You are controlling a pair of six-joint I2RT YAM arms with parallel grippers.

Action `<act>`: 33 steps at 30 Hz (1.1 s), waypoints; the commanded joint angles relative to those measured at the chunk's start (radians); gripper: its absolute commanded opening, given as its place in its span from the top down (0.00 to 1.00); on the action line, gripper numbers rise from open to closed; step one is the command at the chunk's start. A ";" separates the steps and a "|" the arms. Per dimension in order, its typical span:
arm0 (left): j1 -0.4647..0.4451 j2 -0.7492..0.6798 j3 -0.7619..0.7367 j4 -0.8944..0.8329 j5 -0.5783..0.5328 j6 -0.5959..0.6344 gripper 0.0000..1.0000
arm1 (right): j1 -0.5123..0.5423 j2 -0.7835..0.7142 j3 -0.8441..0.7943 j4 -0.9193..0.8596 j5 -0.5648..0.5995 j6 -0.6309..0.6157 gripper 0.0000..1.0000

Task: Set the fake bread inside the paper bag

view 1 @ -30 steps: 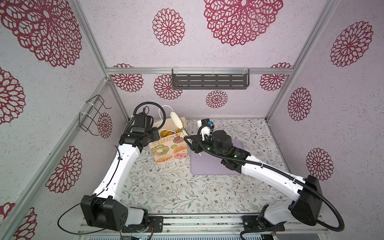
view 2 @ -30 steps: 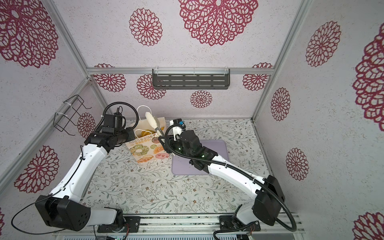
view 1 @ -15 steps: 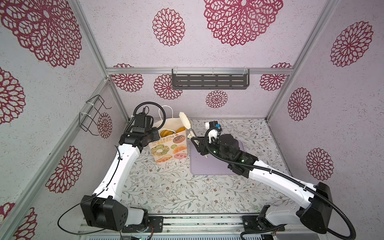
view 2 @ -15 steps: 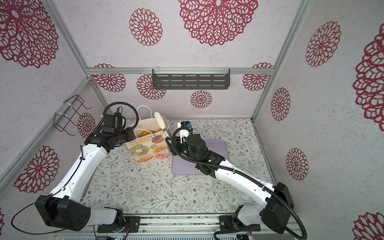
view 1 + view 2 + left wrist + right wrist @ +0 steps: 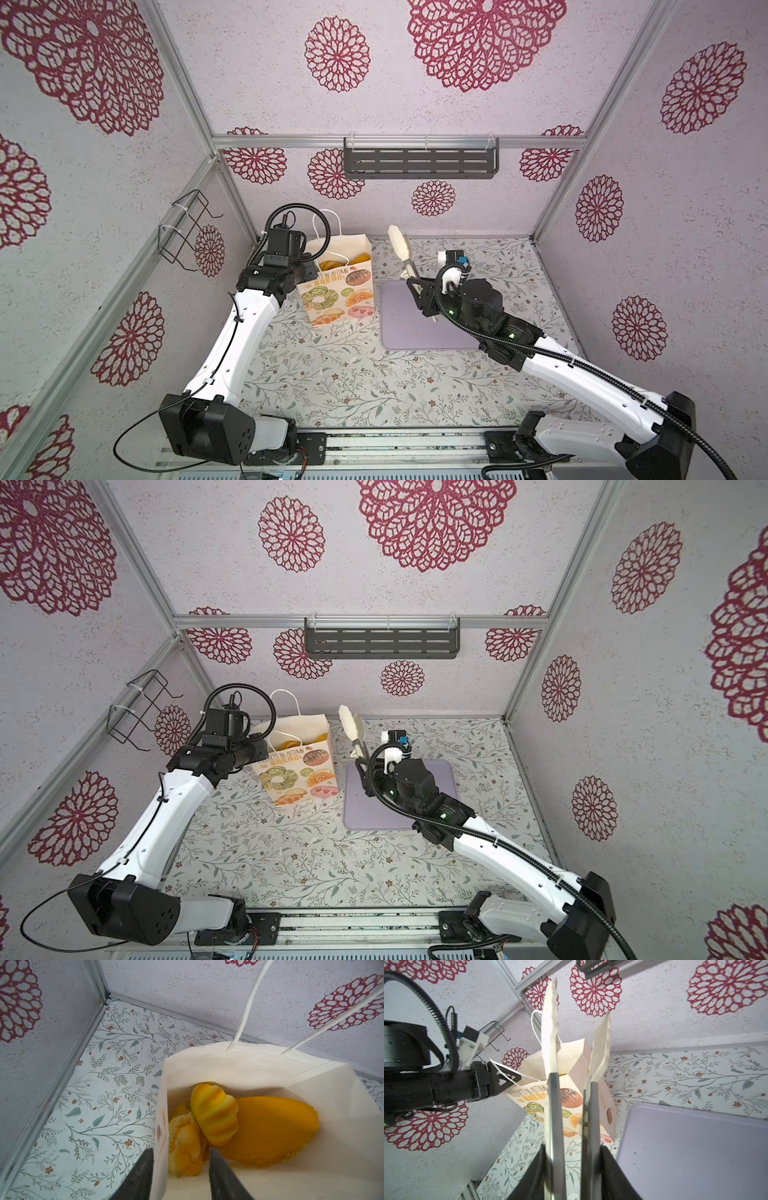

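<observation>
Left arm [image 5: 249, 316] forward, left tool [image 5: 180, 1149] parted astride rim of cream printed paper bag [image 5: 336, 291]; glossy orange-yellow toy loaves [image 5: 214, 1113] inside. Right arm [image 5: 582, 374] extended, right tool [image 5: 573, 1146] clamps raised steel cream-tipped tongs [image 5: 401, 247].

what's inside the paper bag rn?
Inside the paper bag: a ridged yellow bun resting on a large orange loaf and a paler orange piece. Anything beneath them is covered.

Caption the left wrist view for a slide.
Left wrist view: open left tool straddling the bag wall, orange and yellow bread piled inside.
</observation>
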 commanded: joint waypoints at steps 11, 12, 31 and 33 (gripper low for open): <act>-0.006 -0.045 -0.034 0.040 -0.079 -0.013 0.27 | -0.056 -0.160 -0.050 -0.079 0.150 -0.061 0.61; -0.006 -0.051 -0.041 0.048 -0.092 -0.014 0.23 | -0.061 -0.170 -0.057 -0.084 0.163 -0.061 0.61; 0.033 -0.117 -0.031 0.054 -0.206 -0.037 0.03 | -0.182 -0.289 -0.097 -0.256 0.333 -0.141 0.63; 0.062 -0.143 -0.041 0.042 -0.200 -0.056 0.03 | -0.196 -0.294 -0.097 -0.274 0.348 -0.156 0.63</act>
